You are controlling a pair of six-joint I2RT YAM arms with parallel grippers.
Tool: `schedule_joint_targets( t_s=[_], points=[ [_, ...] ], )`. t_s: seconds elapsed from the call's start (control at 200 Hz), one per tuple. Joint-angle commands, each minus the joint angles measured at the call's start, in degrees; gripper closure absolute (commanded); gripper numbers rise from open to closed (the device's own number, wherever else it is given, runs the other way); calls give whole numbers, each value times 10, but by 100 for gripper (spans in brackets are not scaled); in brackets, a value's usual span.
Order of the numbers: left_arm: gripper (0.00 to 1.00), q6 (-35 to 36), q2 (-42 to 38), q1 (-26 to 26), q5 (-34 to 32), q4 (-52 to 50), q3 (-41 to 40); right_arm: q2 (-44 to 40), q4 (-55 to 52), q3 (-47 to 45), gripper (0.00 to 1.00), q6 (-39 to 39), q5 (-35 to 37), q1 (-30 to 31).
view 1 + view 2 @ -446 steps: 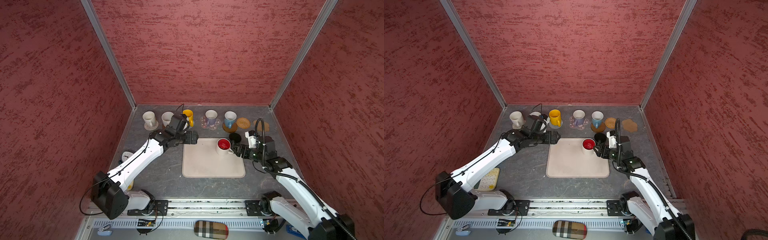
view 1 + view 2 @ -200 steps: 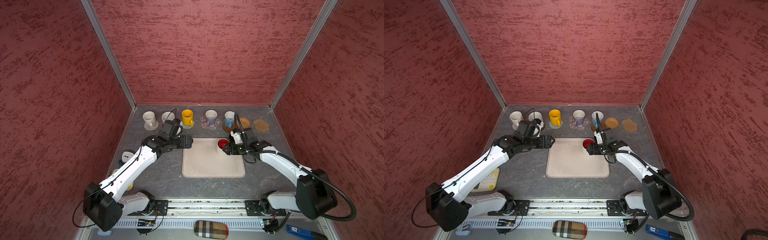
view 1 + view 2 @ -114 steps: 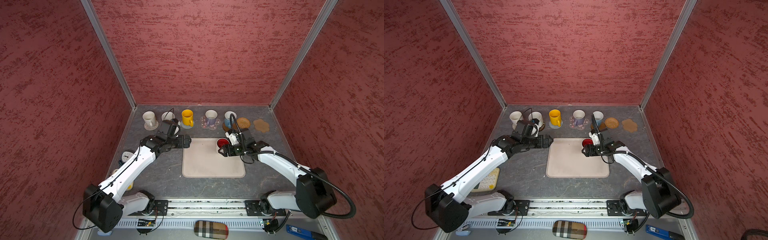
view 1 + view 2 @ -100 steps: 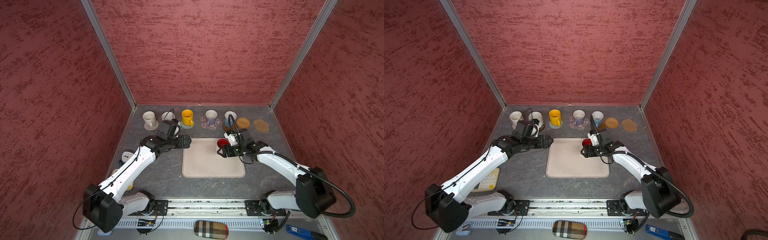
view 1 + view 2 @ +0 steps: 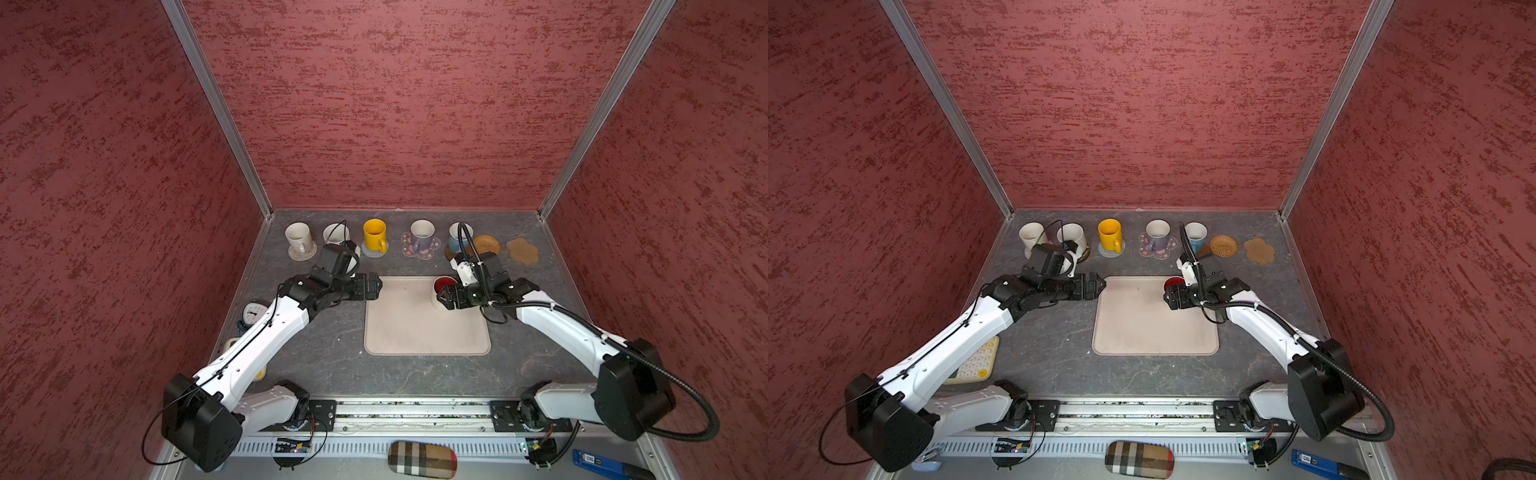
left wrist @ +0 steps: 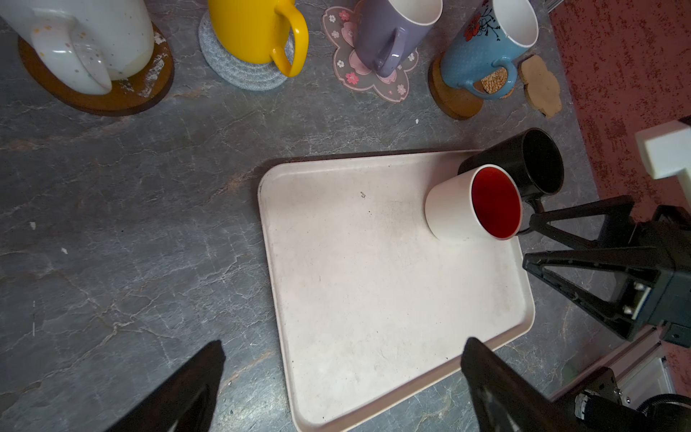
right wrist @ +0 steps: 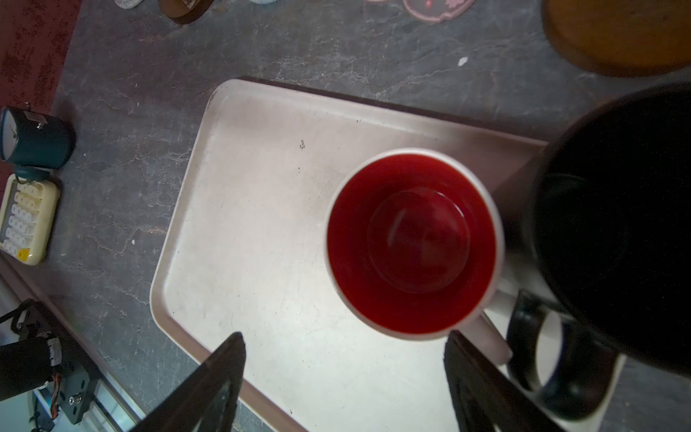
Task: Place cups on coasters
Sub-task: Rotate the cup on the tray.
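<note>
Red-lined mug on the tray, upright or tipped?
Upright. The right wrist view looks straight into the red-lined mug, and its base sits flat on the tray.

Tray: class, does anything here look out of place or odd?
Yes. The red-lined cup and black cup crowd one corner of the tray while the rattan coaster and cork coaster stand bare. Nothing looks spilled or broken.
</note>
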Motion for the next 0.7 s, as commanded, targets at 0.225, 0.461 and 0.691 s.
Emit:
schedule_joint_targets(
  t_s=[0.225, 0.461, 0.691],
  points=[
    [0, 2, -23, 3, -5, -13, -3, 49, -4, 25, 15, -25, 60, -5],
    [0, 4, -36, 11, -6, -22, -7, 60, 9, 19, 14, -29, 40, -6],
    [0, 5, -39, 13, -4, -23, -8, 64, 19, 11, 15, -31, -20, -6]
  ],
)
